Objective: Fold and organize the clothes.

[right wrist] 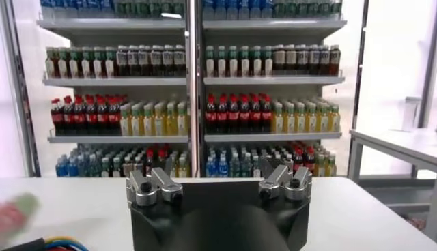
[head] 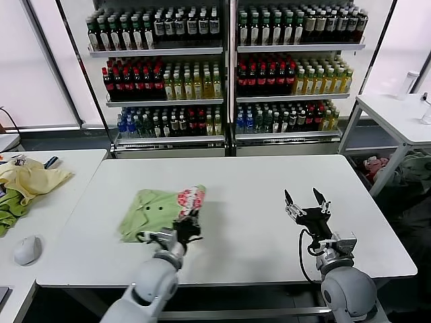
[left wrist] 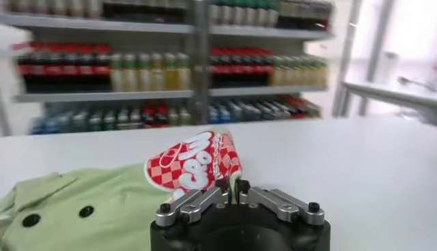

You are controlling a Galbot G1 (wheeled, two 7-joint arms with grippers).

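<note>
Green polo shirt lies partly folded near the bench's front-left edge, the left gripper with jaws pinched on a lifted fold (red-and-white print facing up). Left wrist view shows its dark buttons; the fold hides the pinch point. Right gripper hovers near the front-right edge, jaws spread.

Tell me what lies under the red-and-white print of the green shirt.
The print sits on a fold lifted by the left claw, over the polo shirt. Anything beneath is hidden.
</note>
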